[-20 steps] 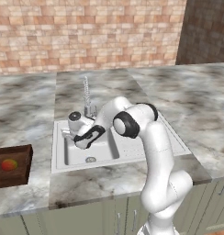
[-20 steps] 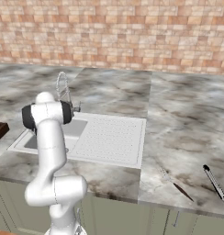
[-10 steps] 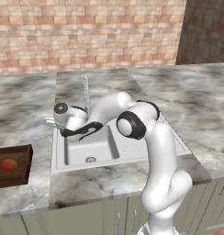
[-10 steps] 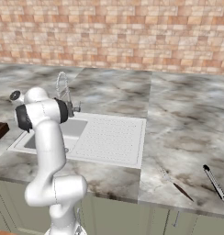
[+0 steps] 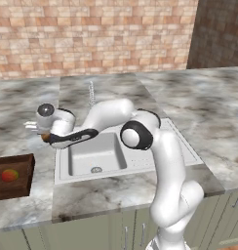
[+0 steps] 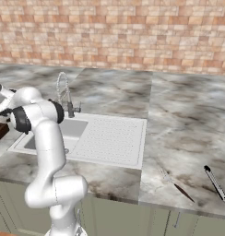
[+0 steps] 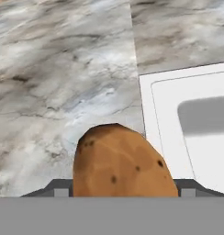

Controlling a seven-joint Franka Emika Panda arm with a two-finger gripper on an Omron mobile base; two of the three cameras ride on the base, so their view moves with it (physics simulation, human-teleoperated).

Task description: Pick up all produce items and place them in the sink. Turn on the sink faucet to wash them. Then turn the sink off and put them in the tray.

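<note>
Now a brown potato is gripped between the closed-in fingers of the gripper.

It is held at left of centre in the left base frame, over the marble counter just beside the sink. A red-and-green fruit is seen in the wooden tray at lower left. The faucet is seen behind the basin.

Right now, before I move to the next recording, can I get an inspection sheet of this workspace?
Surface: grey marbled stone counter.
Job's things: brown oval potato carried above the counter left of the white rectangular sink; red-and-yellow-green fruit in the dark brown wooden tray; slim chrome faucet behind the basin.
Clutter: two slim dark utensils far right.
Claw: claw shut on the potato.
Cables: nothing seen.
Surroundings: brick wall, pale cabinets.
</note>
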